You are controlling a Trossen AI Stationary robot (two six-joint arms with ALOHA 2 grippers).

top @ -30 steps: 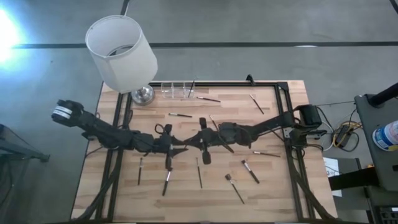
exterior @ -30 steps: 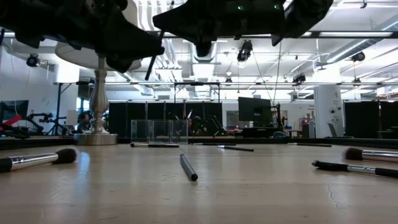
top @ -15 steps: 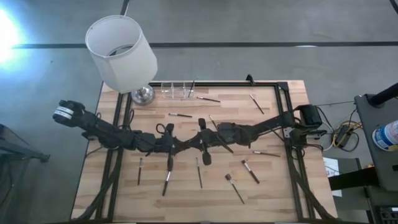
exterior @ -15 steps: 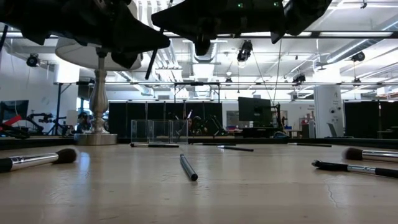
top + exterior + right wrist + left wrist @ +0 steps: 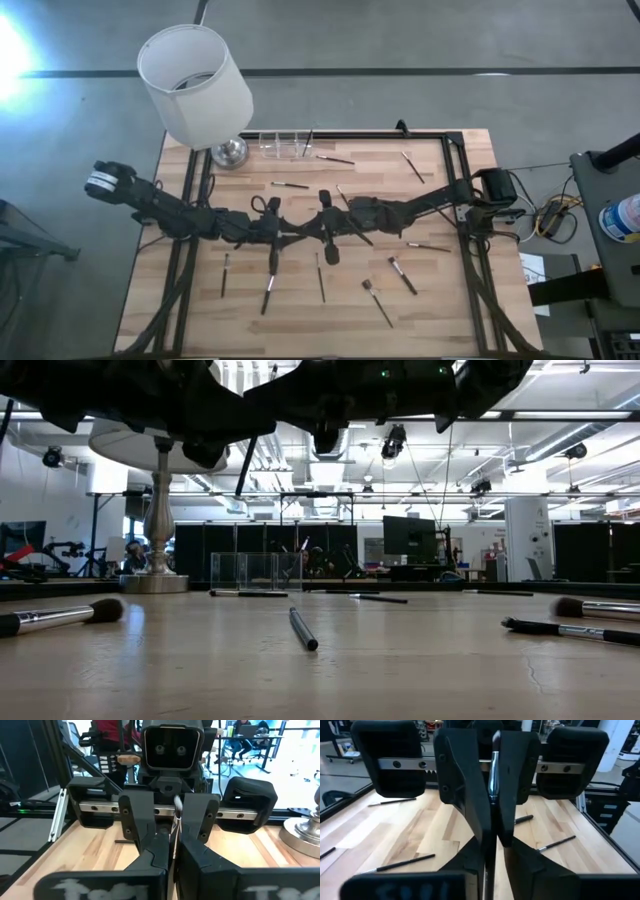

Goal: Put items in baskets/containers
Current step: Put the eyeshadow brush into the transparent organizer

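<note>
From above, my two dark arms meet nose to nose over the middle of the pale wooden slatted table (image 5: 440, 300). My left gripper (image 5: 285, 236) and my right gripper (image 5: 312, 234) face each other almost tip to tip, with one thin silver-ferruled makeup brush (image 5: 299, 235) bridging the gap between them. Other thin dark-handled brushes (image 5: 321, 278) lie scattered on the boards around my grippers. Well beyond my fingertips, at the far edge, stands the small clear plastic compartment holder (image 5: 282, 144), with a brush propped in it, just beside the chrome foot of the white-shaded lamp (image 5: 195, 82).

From table height, both my arms hang dark overhead, and the thin brush slants down from them. Under them a dark brush (image 5: 303, 629) lies flat on the wood; the clear holder (image 5: 256, 571) is far behind it.

Past my left wrist, my two dark fingers (image 5: 465, 795) are pressed close on the silver ferrule (image 5: 493, 775) of the brush, which stands upright between them; my right gripper's body faces me directly behind.

Past my right wrist, my fingers (image 5: 150, 840) are closed tight on the same brush (image 5: 176, 817), its pale bristle tip showing just above them, my left gripper opposite.
</note>
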